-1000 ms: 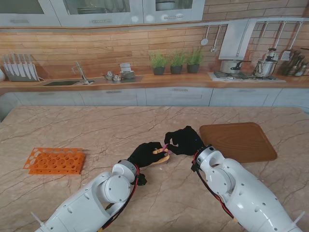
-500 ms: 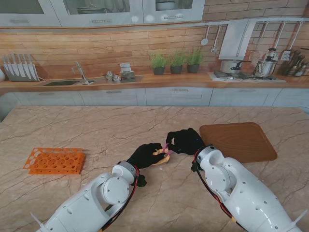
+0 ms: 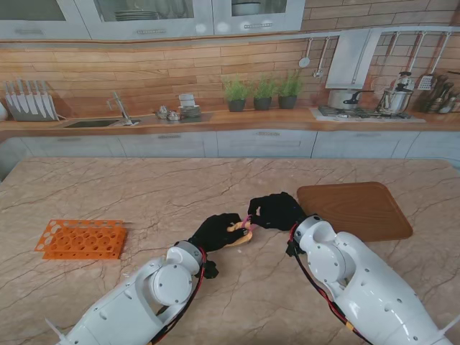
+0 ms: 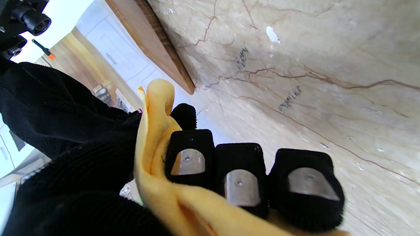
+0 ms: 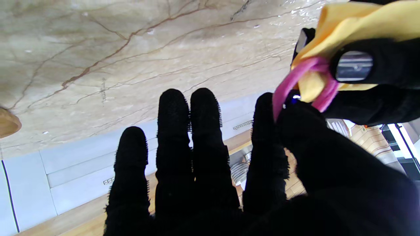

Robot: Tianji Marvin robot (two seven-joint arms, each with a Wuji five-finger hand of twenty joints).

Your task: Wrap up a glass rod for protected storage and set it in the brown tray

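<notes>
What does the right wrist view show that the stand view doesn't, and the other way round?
Only the right wrist view shows clearly that the pink band loops around the yellow cloth, pinched by the right hand. Only the stand view shows the orange rack and the whole brown tray. Both show the left hand gripping the cloth over the marble table.
</notes>
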